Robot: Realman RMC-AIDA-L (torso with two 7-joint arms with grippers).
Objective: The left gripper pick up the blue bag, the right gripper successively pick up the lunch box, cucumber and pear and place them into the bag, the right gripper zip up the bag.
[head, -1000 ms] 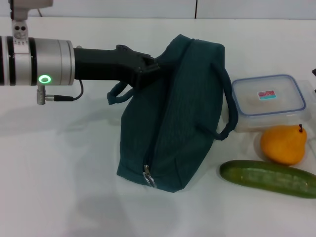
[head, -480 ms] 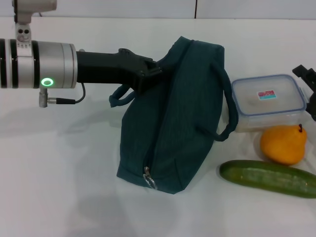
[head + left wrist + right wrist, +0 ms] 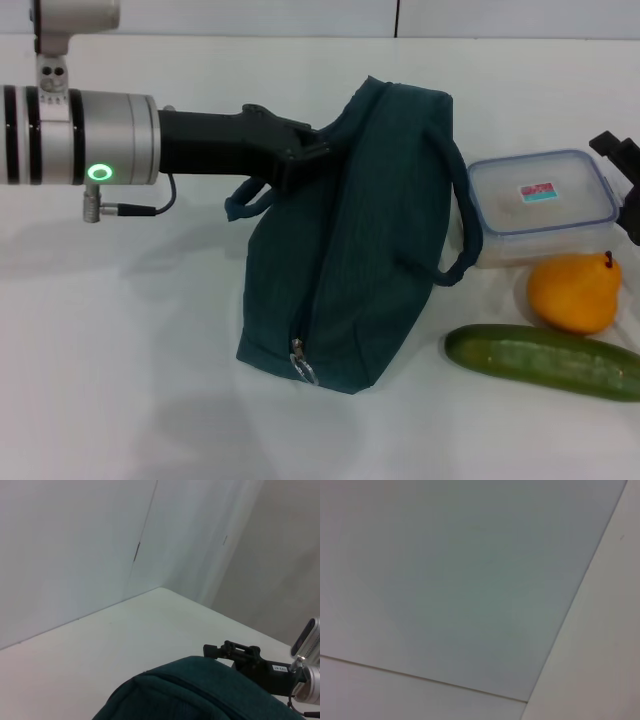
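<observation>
Head view: left pincer (image 3: pixel 312 150), black w/ silver arm, is clamped on the upper edge of the dark teal fabric bag (image 3: pixel 350 250), which stands tilted on the white counter (image 3: pixel 130 350), zip shut, ring pull low at front. Clear blue-rimmed lunch box (image 3: pixel 542 205) sits just beside the bag; yellow-orange pear (image 3: pixel 573 292) in front of the box; long green cucumber (image 3: pixel 545 362) nearest. Right pincer (image 3: pixel 625 180), black, is at the far right edge by the box; fingers apart.

Left wrist view: bag top, right pincer beyond.

Right wrist view: blank wall and a strip of white counter only.

Step, by my read: bag held, box pickup starting. Next calls for right pincer closing on the box.
</observation>
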